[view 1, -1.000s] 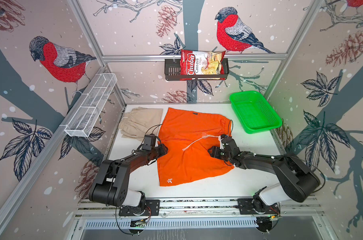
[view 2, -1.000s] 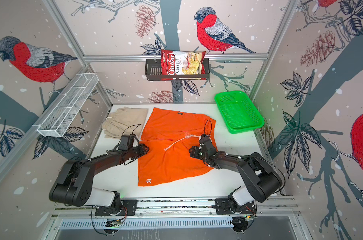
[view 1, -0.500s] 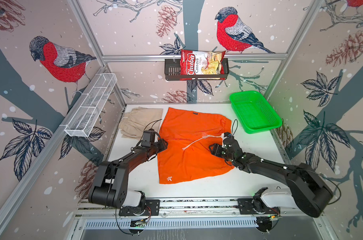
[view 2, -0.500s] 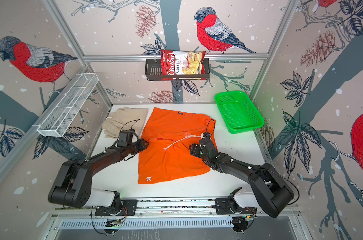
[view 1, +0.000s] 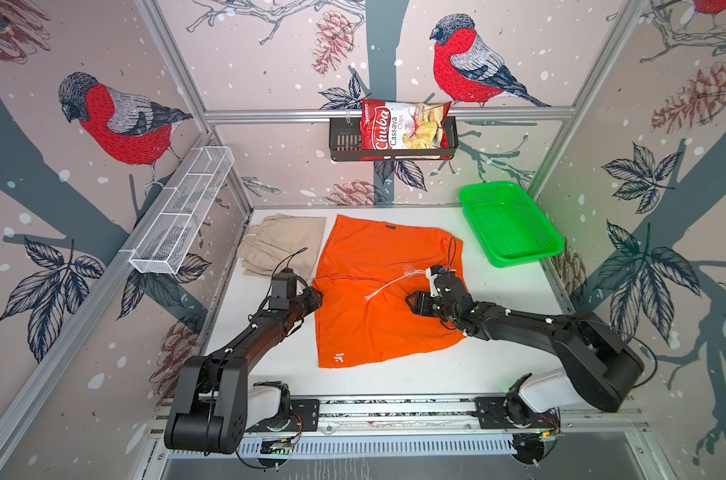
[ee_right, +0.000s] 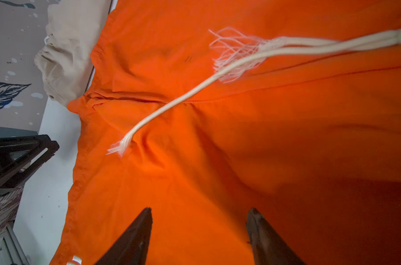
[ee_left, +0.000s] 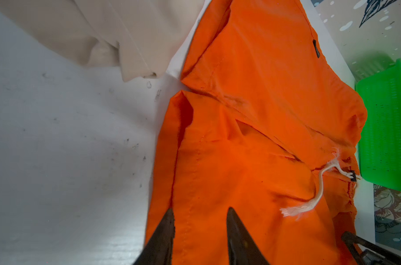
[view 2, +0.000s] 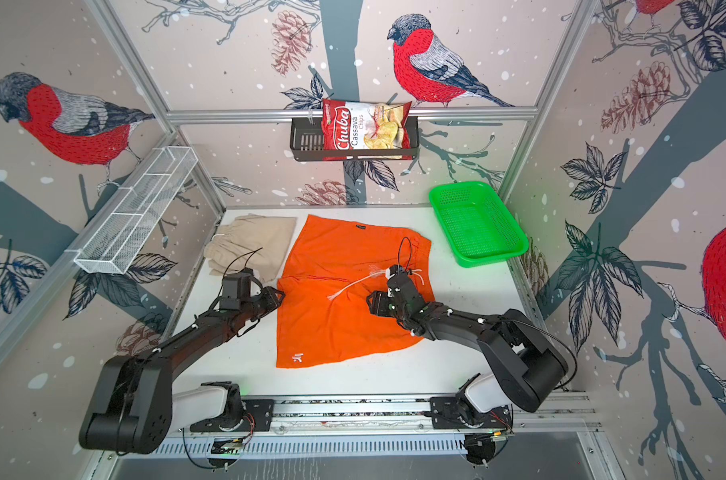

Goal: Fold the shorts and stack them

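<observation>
Two parted jaws, left at orange shorts (view 1: pixel 374 257) edge, open table (view 1: pixel 436 374) nearside.

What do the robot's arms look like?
The left arm and right arm are black and chunky, with rounded joints and white bases. Thin black cables loop up near the wrists. The fingers are dark, pointed wedges.
</observation>
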{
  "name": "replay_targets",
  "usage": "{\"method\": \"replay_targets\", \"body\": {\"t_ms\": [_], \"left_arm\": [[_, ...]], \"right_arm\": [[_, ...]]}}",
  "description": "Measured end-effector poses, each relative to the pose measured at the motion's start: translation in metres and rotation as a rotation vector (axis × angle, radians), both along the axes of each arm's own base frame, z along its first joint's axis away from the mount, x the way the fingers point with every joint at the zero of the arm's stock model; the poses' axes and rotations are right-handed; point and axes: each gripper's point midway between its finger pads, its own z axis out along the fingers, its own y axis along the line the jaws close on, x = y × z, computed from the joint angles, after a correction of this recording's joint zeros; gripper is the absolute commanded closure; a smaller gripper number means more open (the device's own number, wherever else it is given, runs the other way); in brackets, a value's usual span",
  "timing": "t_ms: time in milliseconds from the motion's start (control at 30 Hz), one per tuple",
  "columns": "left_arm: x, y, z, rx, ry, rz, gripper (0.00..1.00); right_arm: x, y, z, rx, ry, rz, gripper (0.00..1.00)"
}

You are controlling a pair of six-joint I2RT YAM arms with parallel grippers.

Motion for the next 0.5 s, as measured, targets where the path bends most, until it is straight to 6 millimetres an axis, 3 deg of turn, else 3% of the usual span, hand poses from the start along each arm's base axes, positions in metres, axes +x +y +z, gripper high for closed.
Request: {"method": "replay_targets", "body": {"t_ms": [300, 500], "left_arm": [[0.002, 0.004, -0.024, 0.021, 0.058, 0.017, 0.64], [0.017, -0.001, -0.023, 0.004, 0.044, 0.003, 0.66]], "right_arm": [[-0.004, -0.005, -0.023, -0.028, 0.048, -0.003, 0.33], [-0.002, -0.004, -0.027, -0.016, 0.041, -0.006, 0.33]]}}
